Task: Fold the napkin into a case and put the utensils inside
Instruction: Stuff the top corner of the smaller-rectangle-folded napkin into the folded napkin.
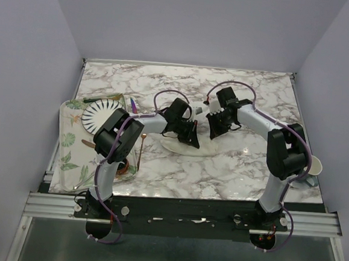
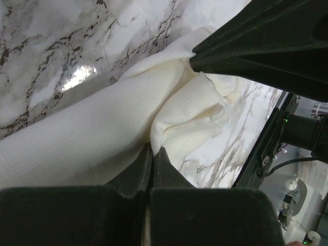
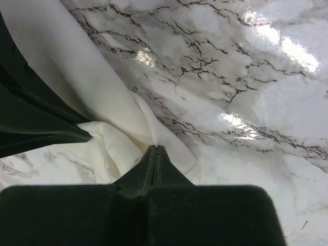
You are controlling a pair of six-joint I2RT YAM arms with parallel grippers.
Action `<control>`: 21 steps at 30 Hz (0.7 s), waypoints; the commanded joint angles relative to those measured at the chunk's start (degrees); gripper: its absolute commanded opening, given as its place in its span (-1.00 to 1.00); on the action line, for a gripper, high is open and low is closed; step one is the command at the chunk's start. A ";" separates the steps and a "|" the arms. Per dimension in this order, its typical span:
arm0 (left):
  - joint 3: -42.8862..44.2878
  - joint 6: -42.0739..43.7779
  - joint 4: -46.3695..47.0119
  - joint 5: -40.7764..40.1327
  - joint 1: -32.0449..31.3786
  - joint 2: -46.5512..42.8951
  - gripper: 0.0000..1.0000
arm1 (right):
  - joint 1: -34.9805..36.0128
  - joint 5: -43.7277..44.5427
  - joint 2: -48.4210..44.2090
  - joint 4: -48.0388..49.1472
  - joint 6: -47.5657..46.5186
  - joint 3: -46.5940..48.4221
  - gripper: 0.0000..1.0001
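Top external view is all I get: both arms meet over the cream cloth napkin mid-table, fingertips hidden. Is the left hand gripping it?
Observer: Yes; the left wrist view shows the left hand shut, pinching a fold of the cream cloth napkin.
Operator: And the other one?
Observer: The right hand is shut too, pinching the napkin close to the left one.
Operator: Is the cloth lying flat?
Observer: No; it bunches into wrinkles between the hands, on the white marble-pattern table.
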 commanded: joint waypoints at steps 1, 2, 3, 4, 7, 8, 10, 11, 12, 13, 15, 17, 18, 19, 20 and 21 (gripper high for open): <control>-1.11 -2.14 -2.63 2.26 0.08 -1.70 -1.00 | 0.35 -1.27 0.21 4.30 -1.32 -0.55 -0.99; -0.93 -2.66 -2.54 2.61 0.08 -1.61 -1.00 | 0.35 -1.80 0.38 4.48 -0.97 -0.55 -0.99; -0.58 -3.36 -2.37 2.70 0.08 -1.35 -1.00 | 0.35 -2.85 0.38 4.74 -0.88 -0.55 -0.99; -0.49 -3.89 -2.10 2.79 0.08 -1.17 -1.00 | 0.35 -3.38 0.29 5.09 -0.79 -0.72 -0.99; -0.40 -5.47 -0.96 3.58 0.08 -0.91 -1.00 | 0.44 -4.88 -0.14 5.71 -0.88 -1.34 -0.99; -0.40 -5.83 -0.61 3.75 0.00 -0.90 -1.00 | 0.35 -5.15 -0.23 5.71 -1.14 -1.69 -0.99; -0.58 -7.23 0.88 4.37 0.00 -0.99 -1.00 | 0.35 -5.68 -0.32 5.80 -1.49 -1.96 -0.99; -0.66 -7.59 1.50 4.54 0.08 -1.08 -1.00 | 0.35 -5.85 -0.32 5.80 -1.84 -2.22 -0.99; -0.66 -7.85 1.85 4.55 0.08 -1.17 -1.00 | 0.35 -6.02 -0.32 5.80 -1.93 -2.31 -0.99; -0.66 -8.20 2.81 4.72 0.17 -1.17 -1.00 | 0.35 -6.11 -0.41 5.80 -2.20 -2.40 -0.99; -0.05 -8.99 2.82 4.64 0.34 -0.82 -1.00 | 0.44 -6.46 -0.50 5.80 -2.64 -2.66 -0.99; 0.39 -9.69 2.82 4.98 0.52 -0.38 -1.00 | 0.44 -6.55 -0.67 5.71 -2.81 -2.66 -0.99; 0.56 -9.96 2.91 4.98 0.87 -0.03 -1.00 | 0.44 -6.73 -0.67 5.80 -2.99 -2.57 -0.99; 0.74 -10.05 2.82 5.25 0.96 0.24 -1.00 | 0.35 -6.90 -0.76 5.80 -2.99 -2.57 -0.99; 0.92 -10.23 2.91 5.42 1.05 0.41 -1.00 | 0.35 -7.08 -0.76 5.80 -3.08 -2.49 -0.99; 1.27 -10.23 2.74 5.34 1.40 1.11 -1.00 | 0.35 -7.34 -0.76 5.80 -2.99 -2.40 -0.99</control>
